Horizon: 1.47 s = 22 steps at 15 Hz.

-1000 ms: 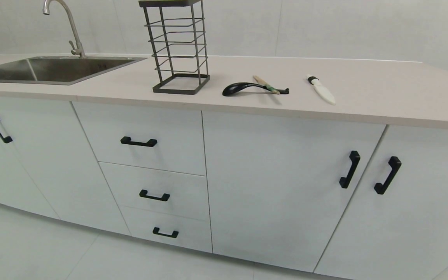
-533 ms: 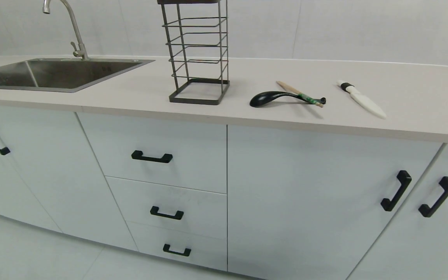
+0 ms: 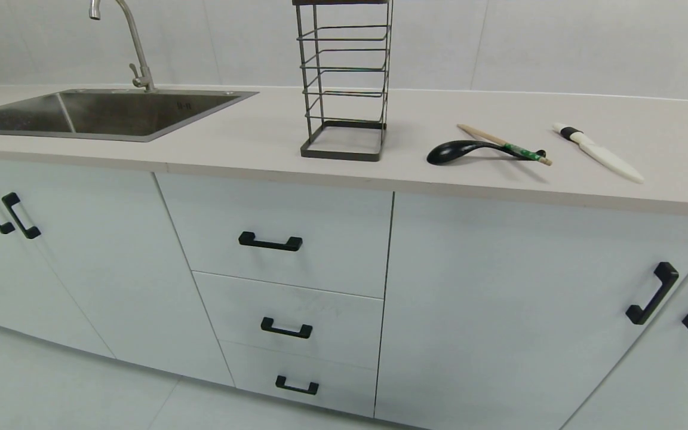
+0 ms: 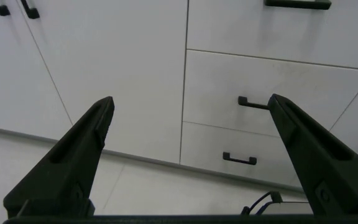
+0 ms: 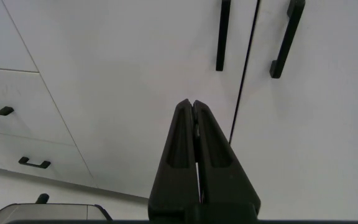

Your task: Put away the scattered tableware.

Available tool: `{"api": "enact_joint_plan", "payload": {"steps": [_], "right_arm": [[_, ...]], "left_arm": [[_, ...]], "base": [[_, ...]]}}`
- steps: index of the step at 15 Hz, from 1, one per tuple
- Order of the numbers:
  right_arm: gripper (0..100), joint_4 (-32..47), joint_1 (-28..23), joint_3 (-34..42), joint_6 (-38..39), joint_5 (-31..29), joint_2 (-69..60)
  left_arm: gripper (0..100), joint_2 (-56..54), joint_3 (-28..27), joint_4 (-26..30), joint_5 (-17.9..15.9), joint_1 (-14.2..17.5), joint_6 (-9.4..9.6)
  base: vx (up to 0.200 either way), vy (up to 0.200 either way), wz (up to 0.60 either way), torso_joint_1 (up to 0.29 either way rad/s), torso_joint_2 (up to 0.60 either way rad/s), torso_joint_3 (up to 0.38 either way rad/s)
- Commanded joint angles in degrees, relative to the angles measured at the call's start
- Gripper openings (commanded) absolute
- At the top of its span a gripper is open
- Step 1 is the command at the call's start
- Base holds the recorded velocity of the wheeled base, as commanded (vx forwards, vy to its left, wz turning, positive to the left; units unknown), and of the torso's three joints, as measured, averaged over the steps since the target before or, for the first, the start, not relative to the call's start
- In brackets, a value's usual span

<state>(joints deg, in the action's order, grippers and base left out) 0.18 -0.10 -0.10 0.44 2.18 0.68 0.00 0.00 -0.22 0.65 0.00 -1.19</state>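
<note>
Presently, on the pale countertop [image 3: 248, 143]: one tall black wire rack [image 3: 344, 83], upright, near the middle; to its right, well apart from it, one black spoon [image 3: 457, 152], bowl toward the rack, handle arching away to the right; wooden chopsticks [image 3: 502, 144] with a green band, laid slantwise across the spoon's handle and touching it; one white knife [image 3: 598, 153] with a black band near its far end, lying flat to the right of the chopsticks, near them but apart, close to the counter's front edge. At the counter's left: one steel sink [image 3: 99, 113], sunk into the top, with a curved faucet [image 3: 132, 42] at its back rim. Below the counter: three stacked drawers [image 3: 284, 239] with black handles, under the rack; cabinet doors [image 3: 499, 298] with black handles on either side. Left gripper [image 4: 191, 101]: fingers spread wide, holding nothing, hanging low before the lower drawers and the floor. Right gripper [image 5: 192, 106]: fingers pressed together, nothing between them, hanging before a pair of cabinet doors with upright black handles [image 5: 224, 34].
</note>
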Motion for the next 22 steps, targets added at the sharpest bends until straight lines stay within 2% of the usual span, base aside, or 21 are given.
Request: {"api": "enact_joint_plan", "payload": {"steps": [1, 2, 5, 6, 7, 8, 9, 10, 12, 13, 14, 16, 17, 19, 20, 21, 22], "right_arm": [[0, 0.0, 0.0, 0.0, 0.0, 0.0, 0.0], [0, 0.0, 0.0, 0.0, 0.0, 0.0, 0.0], [0, 0.0, 0.0, 0.0, 0.0, 0.0, 0.0], [0, 0.0, 0.0, 0.0, 0.0, 0.0, 0.0], [0, 0.0, 0.0, 0.0, 0.0, 0.0, 0.0], [0, 0.0, 0.0, 0.0, 0.0, 0.0, 0.0], [0, 0.0, 0.0, 0.0, 0.0, 0.0, 0.0], [0, 0.0, 0.0, 0.0, 0.0, 0.0, 0.0], [0, 0.0, 0.0, 0.0, 0.0, 0.0, 0.0], [0, 0.0, 0.0, 0.0, 0.0, 0.0, 0.0], [0, 0.0, 0.0, 0.0, 0.0, 0.0, 0.0], [0, 0.0, 0.0, 0.0, 0.0, 0.0, 0.0], [0, 0.0, 0.0, 0.0, 0.0, 0.0, 0.0], [0, 0.0, 0.0, 0.0, 0.0, 0.0, 0.0], [0, 0.0, 0.0, 0.0, 0.0, 0.0, 0.0], [0, 0.0, 0.0, 0.0, 0.0, 0.0, 0.0], [0, 0.0, 0.0, 0.0, 0.0, 0.0, 0.0]], "left_arm": [[100, 0.0, 0.0, 0.0, -0.3, 0.0, 0.40], [100, 0.0, 0.0, 0.1, -0.5, 0.0, 1.19], [100, 0.0, 0.0, 0.1, -0.6, 0.0, 1.46], [100, 0.0, 0.0, 0.0, -1.3, 0.0, 1.63], [100, 0.0, 0.0, -1.3, -4.6, 0.0, 2.78], [100, 0.3, -3.7, -6.8, -6.4, 0.2, 2.78], [100, 1.6, -7.4, -9.4, -6.5, 0.4, 2.78], [100, 6.0, -10.4, -9.1, -6.9, 0.4, 4.62], [100, 10.2, -10.9, -8.8, -10.7, -0.8, 8.58], [100, 13.2, -11.3, -8.9, -13.1, -0.8, 11.65], [100, 16.8, -12.0, -8.9, -16.1, -0.8, 16.14], [100, 22.3, -13.6, -8.9, -20.4, -0.7, 21.23], [100, 27.2, -14.3, -8.9, -22.0, -0.8, 25.10], [100, 32.0, -14.0, -8.7, -22.2, -1.1, 30.55], [100, 34.4, -13.6, -8.7, -22.2, -1.2, 34.94], [100, 35.2, -13.5, -8.7, -22.0, -1.3, 36.97], [100, 36.9, -13.1, -8.7, -22.1, -1.4, 40.75]], "base": [[0.000, 0.000, 0.00, 0.000, 0.00, 0.000], [0.000, 0.000, 0.00, 0.000, 0.00, 0.000], [0.000, 0.000, 0.00, 0.000, 0.00, 0.000], [0.000, 0.000, 0.00, 0.000, 0.00, 0.000], [0.000, 0.000, 0.00, 0.000, 0.00, 0.000], [0.000, 0.000, 0.00, 0.000, 0.00, 0.000], [0.000, 0.000, 0.00, 0.000, 0.00, 0.000], [0.000, 0.000, 0.00, 0.000, 0.00, 0.000], [0.000, 0.000, 0.00, 0.000, 0.00, 0.000], [0.000, 0.000, 0.00, 0.000, 0.00, 0.000], [0.000, 0.000, 0.00, 0.000, 0.00, 0.000], [0.000, 0.000, 0.00, 0.000, 0.00, 0.000], [0.000, 0.000, 0.00, 0.000, 0.00, 0.000], [0.000, 0.000, 0.00, 0.000, 0.00, 0.000], [0.000, 0.000, 0.00, 0.000, 0.00, 0.000], [0.000, 0.000, 0.00, 0.000, 0.00, 0.000], [0.000, 0.000, 0.00, 0.000, 0.00, 0.000]]}}
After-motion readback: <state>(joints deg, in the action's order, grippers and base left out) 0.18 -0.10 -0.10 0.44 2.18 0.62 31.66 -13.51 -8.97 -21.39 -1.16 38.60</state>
